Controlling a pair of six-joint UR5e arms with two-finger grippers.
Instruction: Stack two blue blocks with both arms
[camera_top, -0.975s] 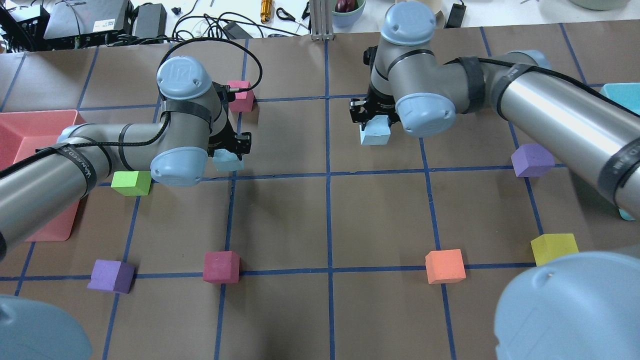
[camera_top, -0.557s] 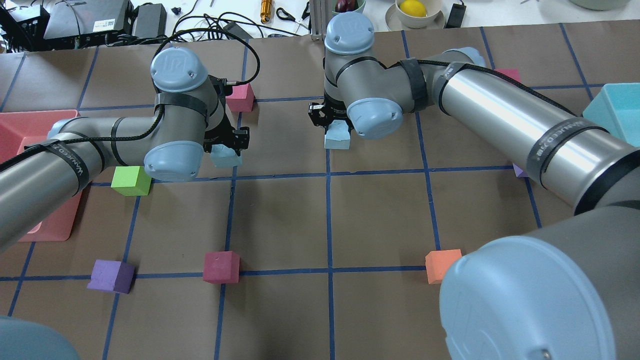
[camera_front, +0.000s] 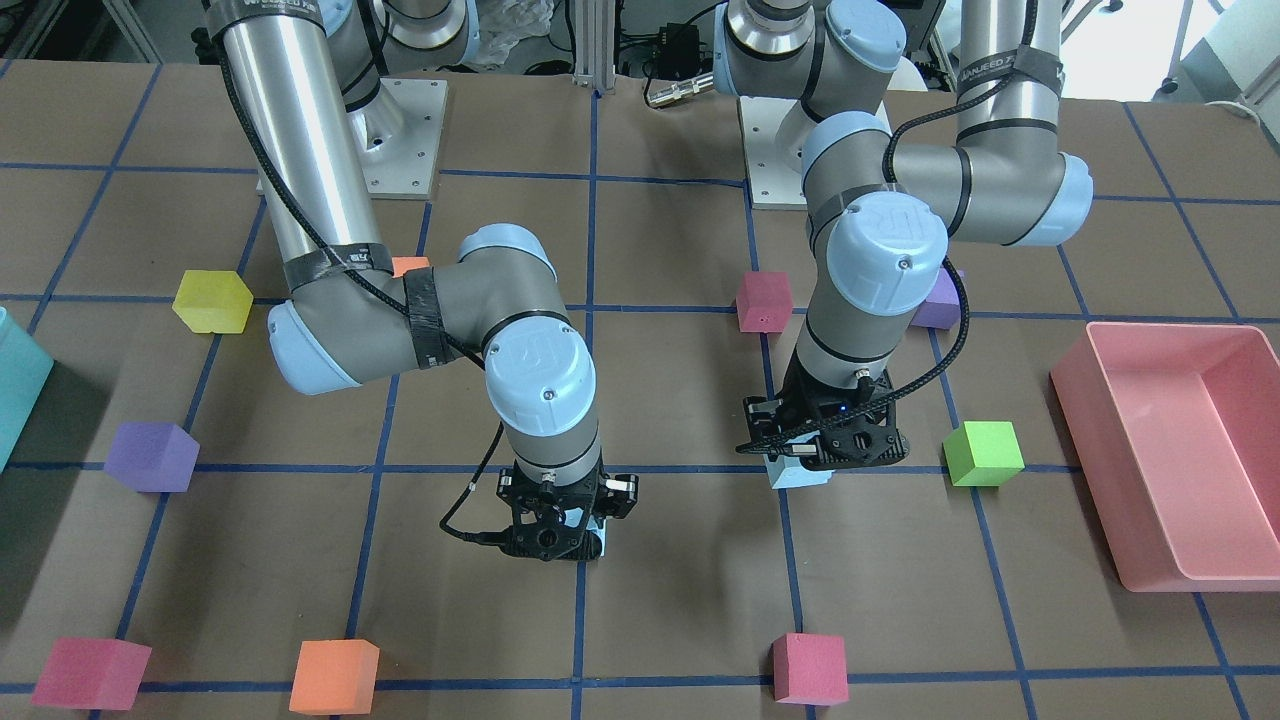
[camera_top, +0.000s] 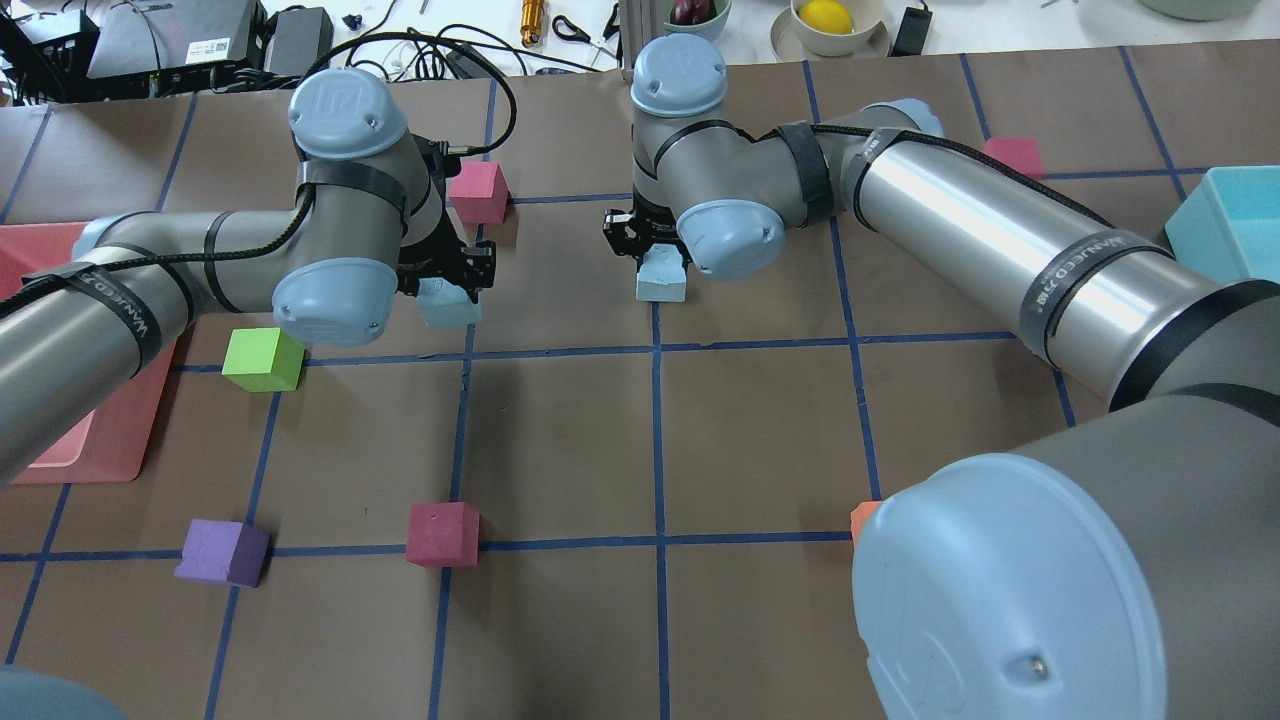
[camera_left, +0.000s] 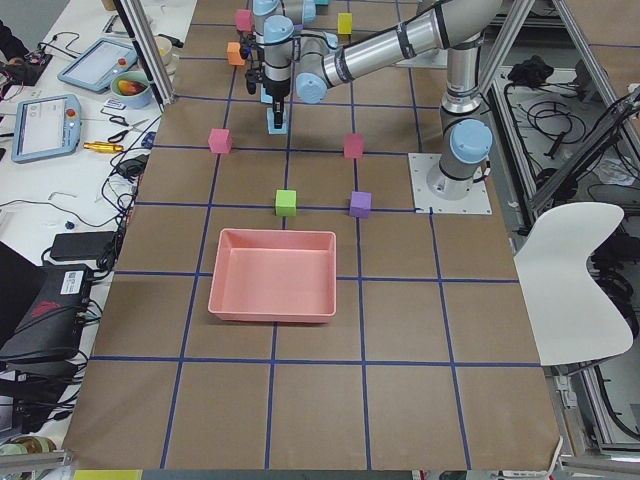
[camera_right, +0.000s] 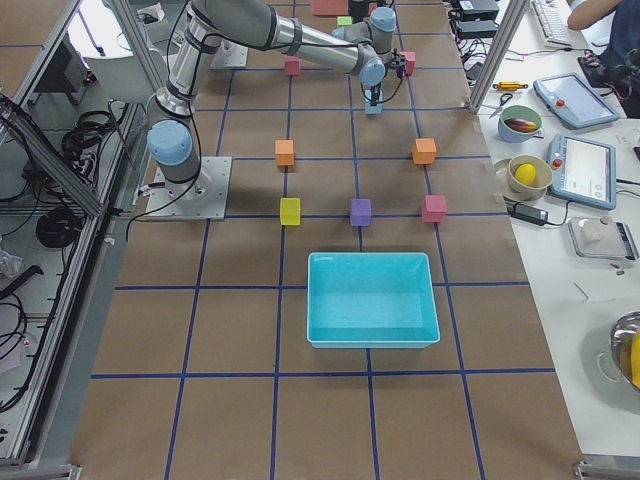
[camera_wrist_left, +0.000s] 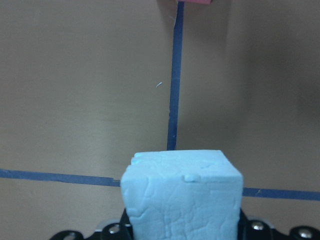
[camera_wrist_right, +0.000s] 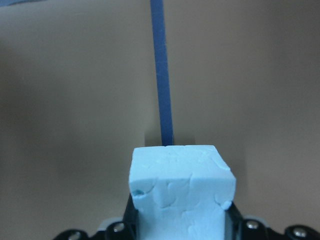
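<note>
- Presently, the left claw (camera_top: 452, 282) is clamped on a blue block (camera_top: 450, 308).
- The right claw (camera_top: 640, 238) is clamped on the other blue block (camera_top: 662, 282).
- Seen from overhead, the other blue block lies at 3 o'clock from the first, apart; stacking is judged not yet done.

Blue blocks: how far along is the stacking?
Done: jaws of the left arm are shut on one blue block, those of the right arm on the second blue block. In hand: both held apart. Left: bring them together, set one atop the other.
</note>
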